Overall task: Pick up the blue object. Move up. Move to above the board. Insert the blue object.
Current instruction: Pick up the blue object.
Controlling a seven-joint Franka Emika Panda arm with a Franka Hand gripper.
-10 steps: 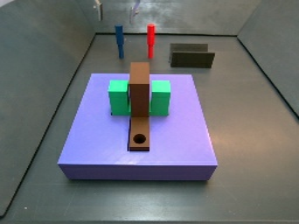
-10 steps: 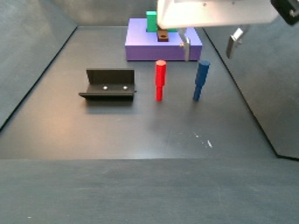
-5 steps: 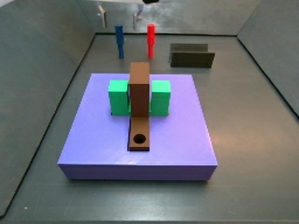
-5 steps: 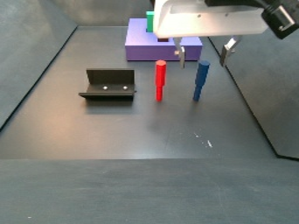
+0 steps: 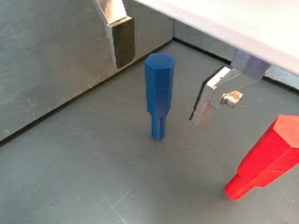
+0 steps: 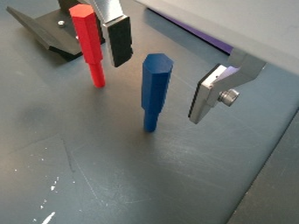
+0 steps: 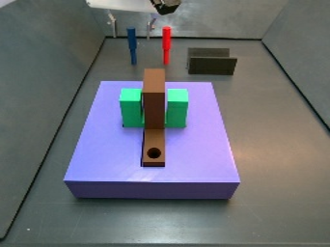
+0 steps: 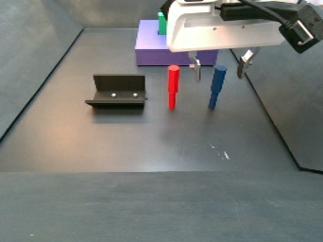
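Free room and obstacles around the claw (image 6: 163, 66). The claw hangs over the blue object (image 6: 156, 91), fingers (image 6: 214, 92) spread to either side of the peg's upper part, with a gap showing on each side in both wrist views. The red peg (image 6: 87, 45) stands upright just beside the blue object (image 8: 217, 86), near one finger, and narrows the room on that flank. The fixture (image 8: 116, 91) stands farther off on the floor beyond the red peg (image 8: 173, 87). The purple slab (image 7: 152, 140) bearing the green block (image 7: 131, 107) and the board (image 7: 153, 113) lies well apart from the pegs; bare floor (image 8: 151, 142) lies open between.
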